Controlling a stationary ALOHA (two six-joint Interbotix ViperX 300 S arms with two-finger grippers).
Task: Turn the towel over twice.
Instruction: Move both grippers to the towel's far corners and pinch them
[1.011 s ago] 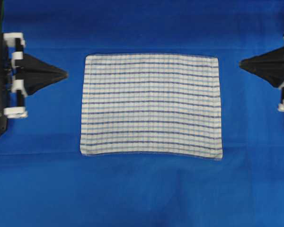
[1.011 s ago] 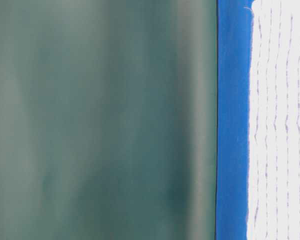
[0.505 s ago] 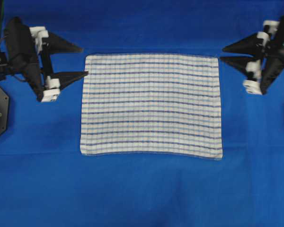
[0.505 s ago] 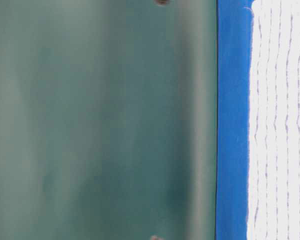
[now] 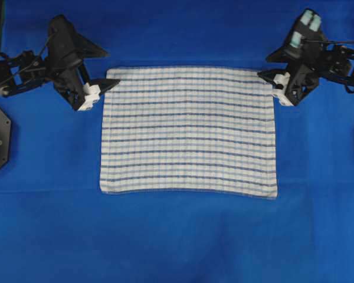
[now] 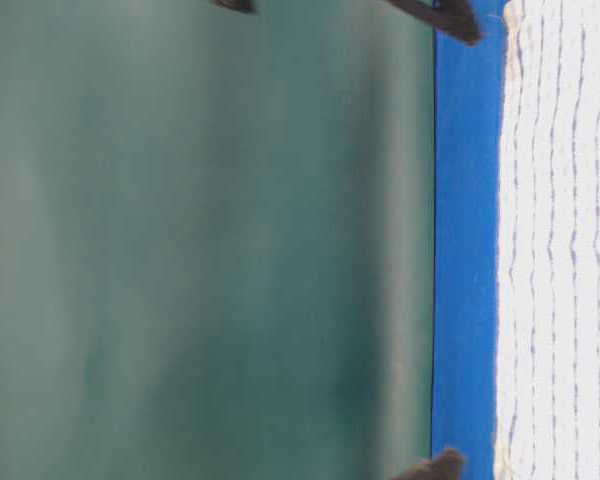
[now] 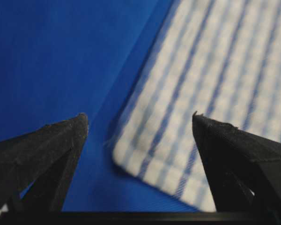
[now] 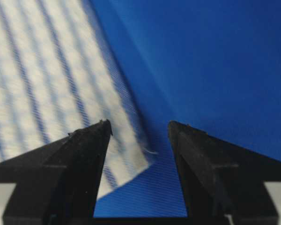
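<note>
Overhead view's bright & even w/ soft, short shadows. At table level the towel (image 6: 560, 250) blows out to near-white glare, backdrop a dull green blur. In your wrist views the fingers (image 7: 42, 154) look fairly sharp, while stripes behind are smeared & out of focus.

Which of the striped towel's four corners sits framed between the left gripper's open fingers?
The far left corner of the white, blue-striped cloth towel, as the overhead view shows it; the left gripper reaches there, while the right gripper frames the far right corner.

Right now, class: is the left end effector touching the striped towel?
No. Left wrist view: left end effector open astride the towel corner; a gap is plain.
</note>
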